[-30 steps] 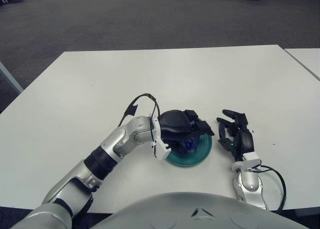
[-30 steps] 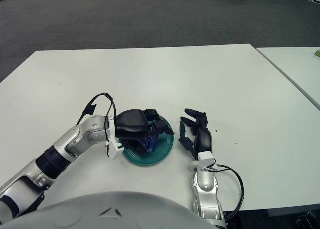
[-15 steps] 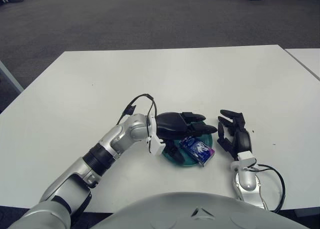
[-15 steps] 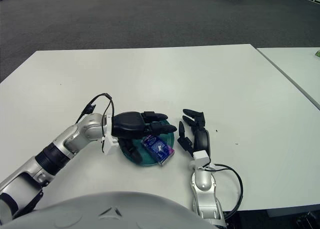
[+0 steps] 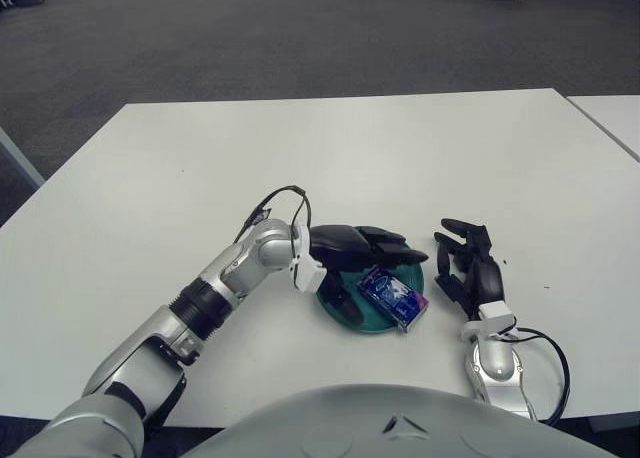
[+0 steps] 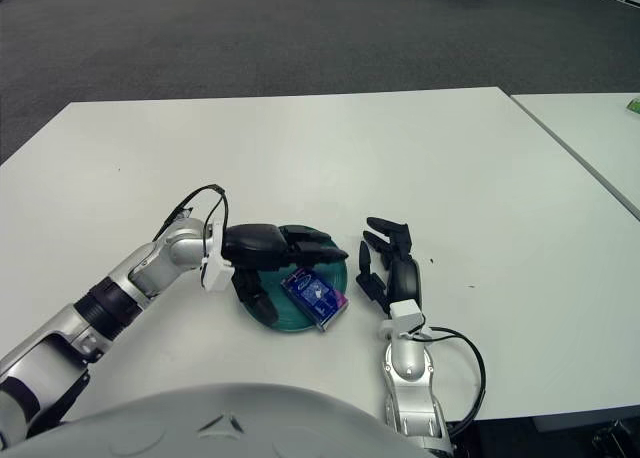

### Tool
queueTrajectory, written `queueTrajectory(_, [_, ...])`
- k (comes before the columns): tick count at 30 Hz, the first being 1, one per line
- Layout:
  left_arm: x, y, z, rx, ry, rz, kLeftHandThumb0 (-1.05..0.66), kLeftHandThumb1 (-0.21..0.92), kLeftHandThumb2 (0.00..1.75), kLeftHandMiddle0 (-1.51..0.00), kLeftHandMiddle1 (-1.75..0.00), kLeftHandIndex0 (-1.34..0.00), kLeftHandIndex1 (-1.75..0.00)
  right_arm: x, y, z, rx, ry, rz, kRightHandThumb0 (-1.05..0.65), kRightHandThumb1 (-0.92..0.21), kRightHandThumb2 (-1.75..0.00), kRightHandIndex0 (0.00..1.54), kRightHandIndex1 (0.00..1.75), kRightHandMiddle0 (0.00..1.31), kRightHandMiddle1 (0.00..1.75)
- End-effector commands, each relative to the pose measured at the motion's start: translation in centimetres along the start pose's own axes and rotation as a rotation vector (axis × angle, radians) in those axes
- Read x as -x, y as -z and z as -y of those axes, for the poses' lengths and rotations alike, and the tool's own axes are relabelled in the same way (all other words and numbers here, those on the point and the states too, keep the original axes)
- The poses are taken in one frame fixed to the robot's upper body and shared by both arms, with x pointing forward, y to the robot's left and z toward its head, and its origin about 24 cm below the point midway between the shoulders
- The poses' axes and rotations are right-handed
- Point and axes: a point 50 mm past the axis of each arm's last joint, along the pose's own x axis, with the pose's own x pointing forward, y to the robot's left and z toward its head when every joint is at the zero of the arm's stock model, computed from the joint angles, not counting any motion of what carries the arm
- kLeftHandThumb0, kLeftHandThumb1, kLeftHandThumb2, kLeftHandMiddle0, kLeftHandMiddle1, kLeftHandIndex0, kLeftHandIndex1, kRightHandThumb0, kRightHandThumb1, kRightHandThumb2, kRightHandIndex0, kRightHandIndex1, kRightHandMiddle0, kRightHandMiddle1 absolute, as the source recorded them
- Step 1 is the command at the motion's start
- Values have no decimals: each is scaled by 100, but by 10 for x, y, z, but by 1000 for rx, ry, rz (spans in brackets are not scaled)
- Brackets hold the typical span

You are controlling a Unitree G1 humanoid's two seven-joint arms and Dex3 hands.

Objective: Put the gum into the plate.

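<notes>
Spreading flat over the teal plate from its nine o'clock edge, the left hand is seen open and empty; the gum lies on the plate toward four o'clock, overhanging the rim. A straight lift clear of the packet is advised. The right hand is seen idle at the plate's three o'clock.

No readable text, brand, number or sign anywhere. Blue-and-purple rectangular gum pack, lying just below open left hand fingers, bears pale printed marks, too small to make out.

white table, teal plate
</notes>
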Motion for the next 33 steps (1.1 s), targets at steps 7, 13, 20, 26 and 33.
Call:
queueTrajectory(7, [29,12,-7,300,-321,-105,-105,92,48,0,0,0,0,23,36,2,-32,2,-210,-45,-74,-81,55,78,9,114])
queueTrajectory(13, [38,27,14,476,-599,-162,-105,92,74,0,0,0,0,23,36,2,-41,4,-212,-39,-65,-92,58,94,12,119])
queueTrajectory(20, [51,26,40,855,-1057,-241,-104,92,96,-15,-2,0,-34,24,35,4,-38,11,-215,22,-87,-42,45,141,11,124])
queueTrajectory(26, [58,25,64,997,-1158,-352,-97,92,99,-31,-8,0,-68,26,35,4,-30,11,-224,33,-92,-33,42,150,10,124])
queueTrajectory(33, [61,34,79,1031,-1184,-414,-87,92,99,-39,-32,-4,-105,26,36,3,-28,6,-229,34,-92,-31,42,150,9,124])
